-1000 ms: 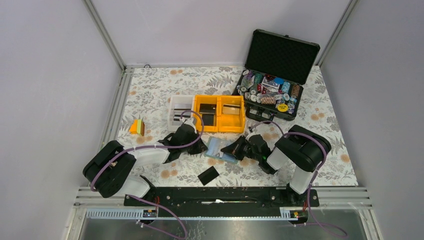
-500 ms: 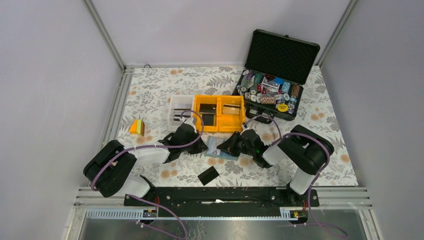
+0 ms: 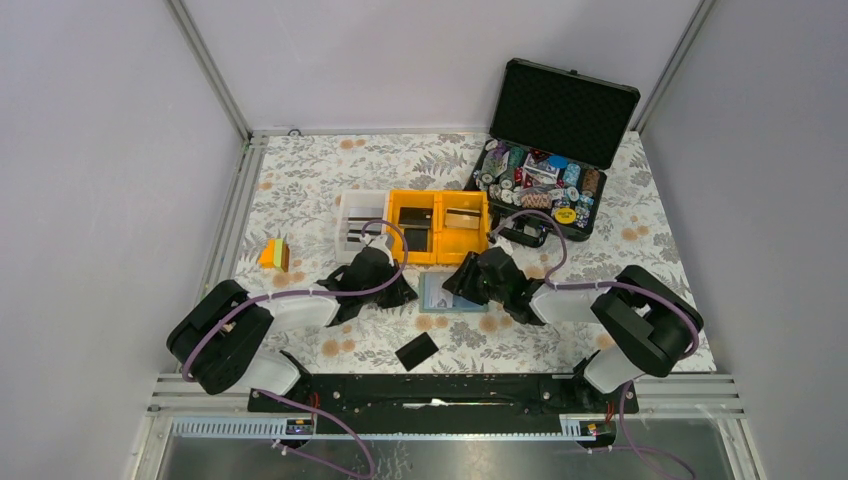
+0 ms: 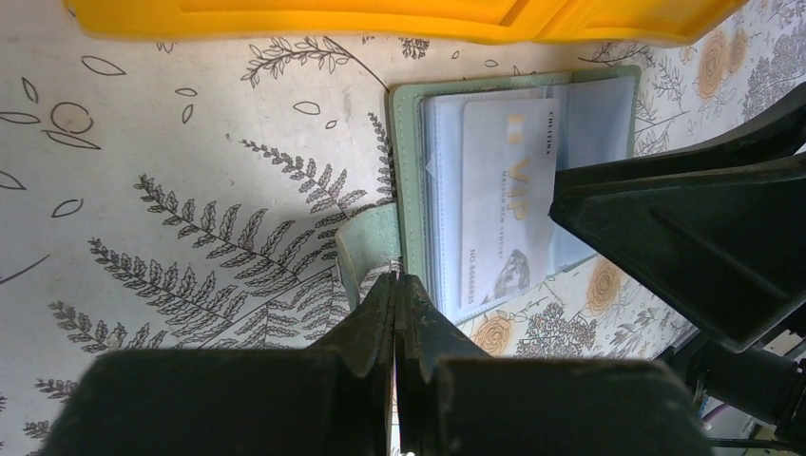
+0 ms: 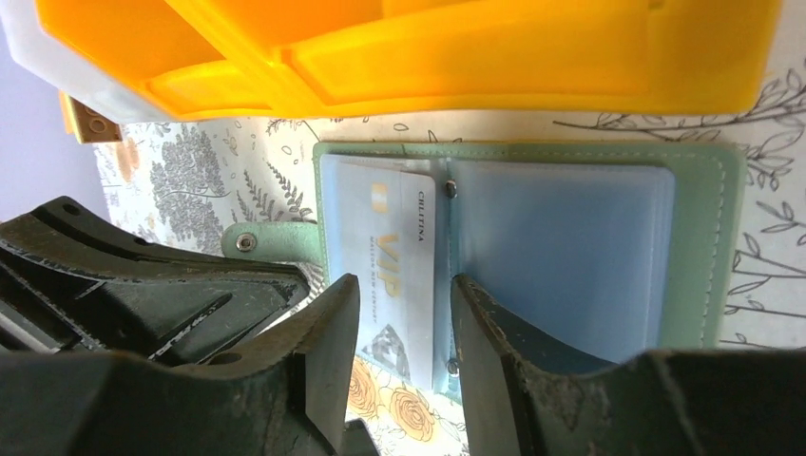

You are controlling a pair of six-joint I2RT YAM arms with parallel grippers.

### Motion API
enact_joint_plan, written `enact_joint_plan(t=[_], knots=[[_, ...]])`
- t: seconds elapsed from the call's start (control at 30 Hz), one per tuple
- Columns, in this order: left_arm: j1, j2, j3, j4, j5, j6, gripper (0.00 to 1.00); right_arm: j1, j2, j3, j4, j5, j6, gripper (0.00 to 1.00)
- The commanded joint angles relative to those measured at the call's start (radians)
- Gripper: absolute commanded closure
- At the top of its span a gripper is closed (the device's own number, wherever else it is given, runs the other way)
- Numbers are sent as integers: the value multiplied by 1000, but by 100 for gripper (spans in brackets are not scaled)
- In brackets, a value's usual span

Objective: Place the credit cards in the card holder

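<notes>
**Holder open, one card in**

I see the holder [image 3: 447, 293] lying open at 6 o'clock of the yellow bin [image 3: 438, 260]. A silver card [image 5: 394, 256] sits in the pocket nearest its tab [image 4: 366, 242]. The right gripper [image 5: 404, 285] is at the holder's 3 o'clock, jaws half apart astride that card, not pinching. The left gripper [image 4: 395, 285] is closed, tips at the tab. A black card [image 3: 416, 351] lies loose at the holder's 7 o'clock.

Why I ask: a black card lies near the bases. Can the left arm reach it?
Probably yes: the black card lies uncovered; the shut left end effector must first leave the card holder.
</notes>
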Motion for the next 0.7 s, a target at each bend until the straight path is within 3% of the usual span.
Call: enact_joint_plan(t=[0.0,0.27,0.67], knots=[[-4,-4,10,57,18,0,100,13,18,54,-126,73,-83,52],[-4,12,13,72,27,14,100,53,81,131,-146,67,-124,60],[-3,31,16,108,43,25,100,135,147,285,-247,105,-217,55]])
